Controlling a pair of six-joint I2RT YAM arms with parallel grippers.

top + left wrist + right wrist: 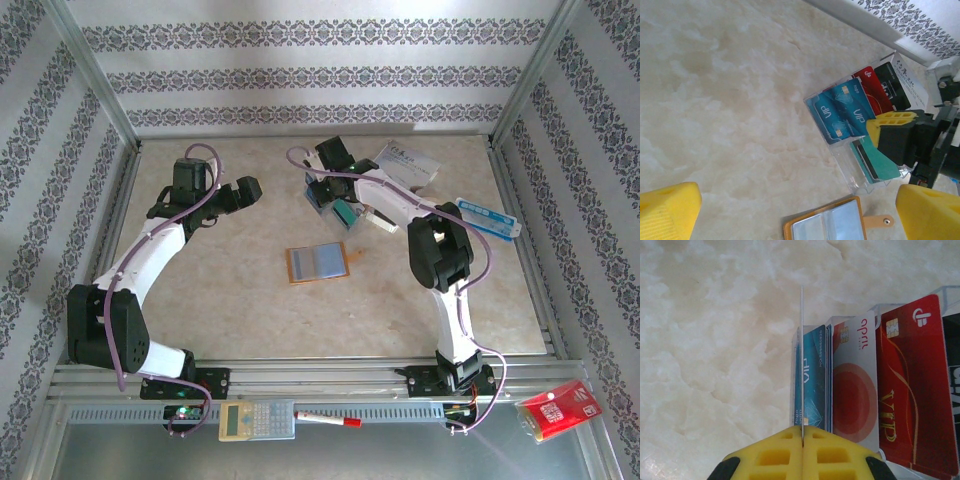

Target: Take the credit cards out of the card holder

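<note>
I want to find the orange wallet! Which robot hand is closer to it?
The right gripper. It sits just beyond the orange wallet, slightly to its right, by the cards. The left gripper hovers farther off, up and to the wallet's left.

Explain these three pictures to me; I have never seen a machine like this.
Two white robot arms are bolted at a table's near edge. The overhead picture shows both; the other two come from cameras on each wrist, with yellow fingers in view. The left gripper hangs open over the bare marble table. The right gripper is shut on a thin card, seen edge-on, above a clear tray already holding credit cards in blue, red and black. The orange card holder lies open mid-table. A calculator, marker and red packet sit near the front.
</note>
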